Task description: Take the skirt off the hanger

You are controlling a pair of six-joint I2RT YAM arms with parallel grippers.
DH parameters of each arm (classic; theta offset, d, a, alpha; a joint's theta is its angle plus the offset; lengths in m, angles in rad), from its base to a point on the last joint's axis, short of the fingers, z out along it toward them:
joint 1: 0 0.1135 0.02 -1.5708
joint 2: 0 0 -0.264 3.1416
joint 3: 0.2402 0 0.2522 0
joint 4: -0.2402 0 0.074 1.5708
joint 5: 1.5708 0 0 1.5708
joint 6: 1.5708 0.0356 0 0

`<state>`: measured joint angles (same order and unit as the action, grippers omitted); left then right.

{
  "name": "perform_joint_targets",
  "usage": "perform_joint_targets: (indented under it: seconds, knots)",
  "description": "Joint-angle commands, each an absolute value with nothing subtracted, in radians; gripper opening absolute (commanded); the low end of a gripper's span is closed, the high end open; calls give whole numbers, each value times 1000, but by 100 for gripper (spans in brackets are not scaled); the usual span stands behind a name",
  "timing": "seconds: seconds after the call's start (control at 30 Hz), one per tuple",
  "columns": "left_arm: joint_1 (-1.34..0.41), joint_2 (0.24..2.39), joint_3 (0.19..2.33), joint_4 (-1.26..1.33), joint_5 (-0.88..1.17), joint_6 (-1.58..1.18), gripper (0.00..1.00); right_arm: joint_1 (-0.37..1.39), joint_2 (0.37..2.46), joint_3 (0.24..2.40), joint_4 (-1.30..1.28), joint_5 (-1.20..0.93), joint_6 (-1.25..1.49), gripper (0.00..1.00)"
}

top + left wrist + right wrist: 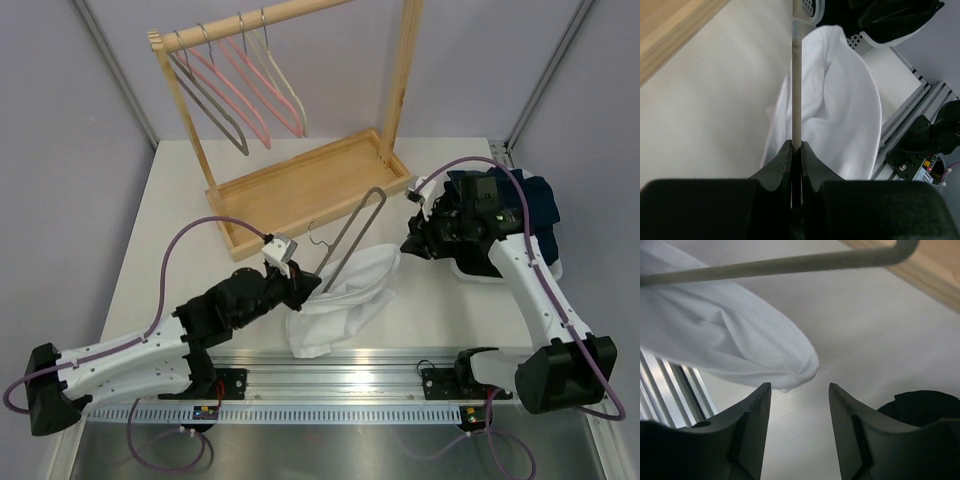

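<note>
The left gripper (796, 146) is clamped tight on the grey hanger (796, 85). The right gripper (800, 390) hangs part open and empty, just right of the white skirt (335, 300). The skirt hangs in the air over the near part of the table (180, 220), apparently looped on the hanger's near end. Lifting the hanger could drag the skirt along.
</note>
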<state>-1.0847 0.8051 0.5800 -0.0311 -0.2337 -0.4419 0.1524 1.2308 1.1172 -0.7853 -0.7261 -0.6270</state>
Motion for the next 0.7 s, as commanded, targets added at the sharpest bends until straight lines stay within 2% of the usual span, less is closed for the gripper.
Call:
perform_joint_targets:
  seconds: [0.0,0.1,0.17,0.27,0.53,0.67]
  knots:
    - [-1037,837,580,118,-69,-376,0,146,1169,1225,-969,-764,-958,59]
    - [-1028,893,586,112,64,-283,0,146,1180,1314,-1164,-831,-1199,73]
    - [-1028,936,594,110,154,-218,0,146,1213,1374,-1337,-891,-1439,78]
    - [-1029,972,607,98,196,-147,0,163,1247,1425,-1457,-939,-1639,82]
    - [-1029,968,644,8,160,-31,0,383,1342,1453,-1520,-822,-1599,82]
    - [-1029,959,649,3,156,-21,0,474,1348,1375,-1415,-769,-1496,78]
